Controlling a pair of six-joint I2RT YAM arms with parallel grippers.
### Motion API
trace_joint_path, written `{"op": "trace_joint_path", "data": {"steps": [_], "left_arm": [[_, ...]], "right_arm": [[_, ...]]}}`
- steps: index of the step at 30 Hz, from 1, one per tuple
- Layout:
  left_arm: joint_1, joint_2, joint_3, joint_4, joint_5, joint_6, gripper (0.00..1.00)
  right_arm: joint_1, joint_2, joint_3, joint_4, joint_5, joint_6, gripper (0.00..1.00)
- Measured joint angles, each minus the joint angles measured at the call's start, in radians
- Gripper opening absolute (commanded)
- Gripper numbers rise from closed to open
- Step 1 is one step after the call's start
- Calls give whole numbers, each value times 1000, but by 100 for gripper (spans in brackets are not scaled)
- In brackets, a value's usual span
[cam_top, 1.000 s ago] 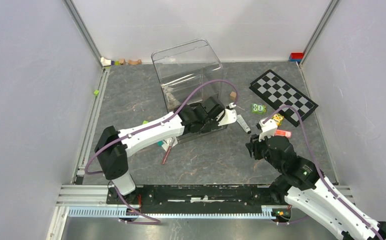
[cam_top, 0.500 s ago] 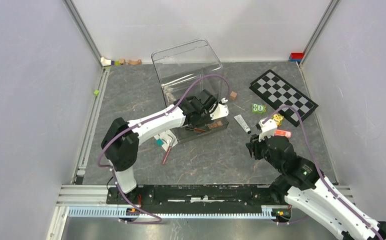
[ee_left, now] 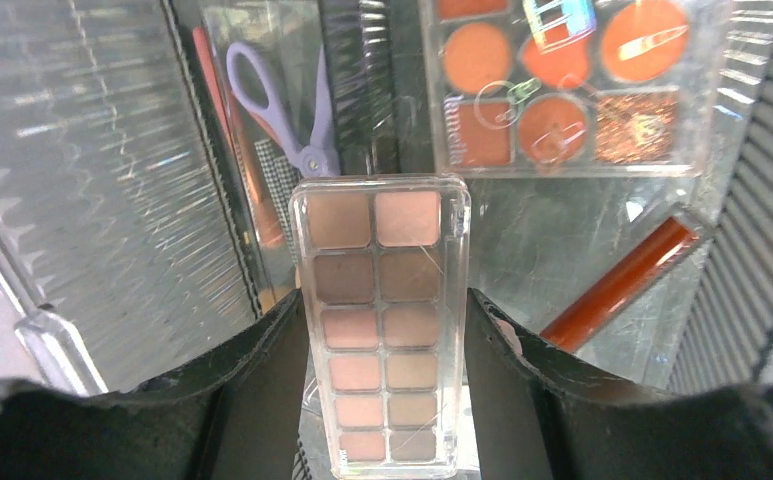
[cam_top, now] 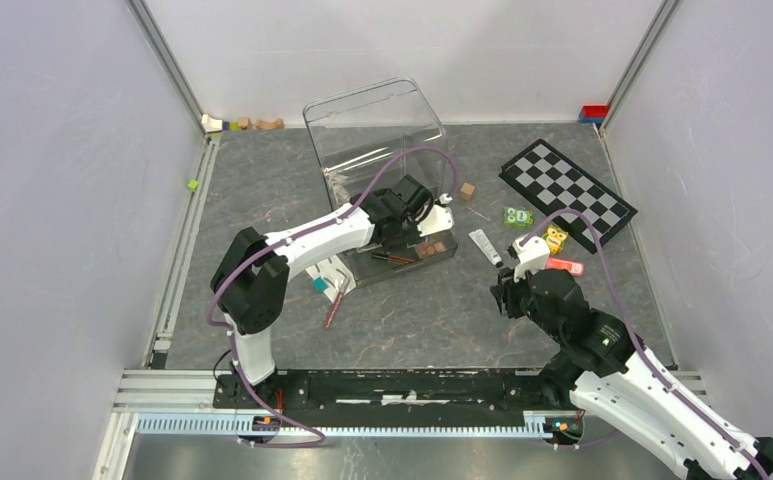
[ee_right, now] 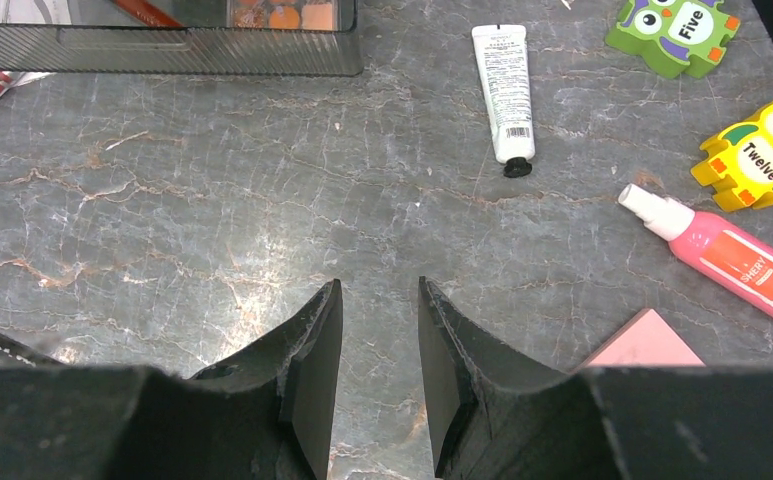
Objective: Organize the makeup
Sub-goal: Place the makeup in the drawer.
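Left hand [ee_left: 384, 340] is squeezing a brown palette [ee_left: 382, 250] by its two long sides, with one finger on each side. The palette sits flat in the grip, over the floor of the clear tray [ee_left: 92, 200]. I cannot tell if it is touching the floor yet.

Just ahead of this hand, a bit to the left, lie the lilac scissors [ee_left: 282, 110]. Ahead and to the right is an orange palette [ee_left: 562, 90]. A red-brown pencil [ee_left: 622, 285] lies close by the right finger.

I think the step now is to put the brown palette down in the tray. To do it well, the hand should keep it flat and go down slowly until it rests on the floor. It should stay in the free spot, not on the scissors and not on the pencil. Then the fingers should let go gently and lift straight away, so the palette does not get dragged or tipped.

Right hand [ee_right: 380, 340] has its fingers a little apart with nothing between them. It hangs over the bare worktop [ee_right: 212, 200]. A white tube [ee_right: 502, 90] lies ahead of it, and a pink spray [ee_right: 732, 255] lies to its right. Both are outside the tray.
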Motion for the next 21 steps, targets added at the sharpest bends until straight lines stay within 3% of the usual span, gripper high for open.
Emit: {"op": "trace_joint_path", "data": {"steps": [7,11,14,21], "left_arm": [[17,10,0,-5,-20,17,27],[14,24,2,-8,-32,23,39],[14,29,2,-9,-38,23,57],[12,31,2,-14,-44,23,69]], "right_arm": [[0,17,0,5,-5,-2,40],[0,18,0,5,-15,-2,40],[0,18,0,5,-19,-1,40],[0,19,0,5,-26,-1,40]]}}
